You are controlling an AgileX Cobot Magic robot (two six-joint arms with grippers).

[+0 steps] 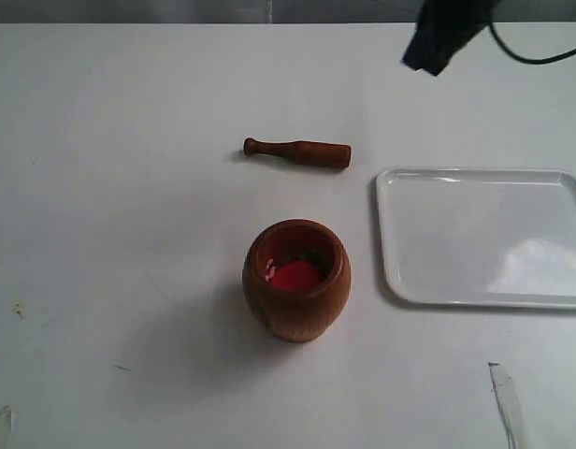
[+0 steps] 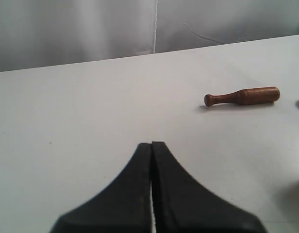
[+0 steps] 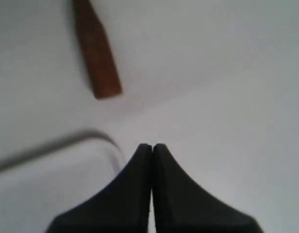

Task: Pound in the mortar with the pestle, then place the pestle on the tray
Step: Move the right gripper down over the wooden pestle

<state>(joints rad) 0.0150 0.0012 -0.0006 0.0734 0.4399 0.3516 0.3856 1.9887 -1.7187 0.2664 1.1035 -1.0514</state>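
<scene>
Slim reddish-brown pestle, knob-ended, flat on table; left pincer and right pincer closed, empty.

The slim dark reddish-brown wooden pestle lies alone on the white counter, with open room on every side for me to reach in. The rounded reddish-brown wooden mortar stands well apart from it. The flat white rectangular tray lies near, to its right.

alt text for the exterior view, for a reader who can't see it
A wooden mortar with red contents stands on a white table; the pestle lies on its side farther up the picture, knob end left. A white tray lies to the right, apart from both, and a dark bit of the right arm shows at the top edge.
</scene>
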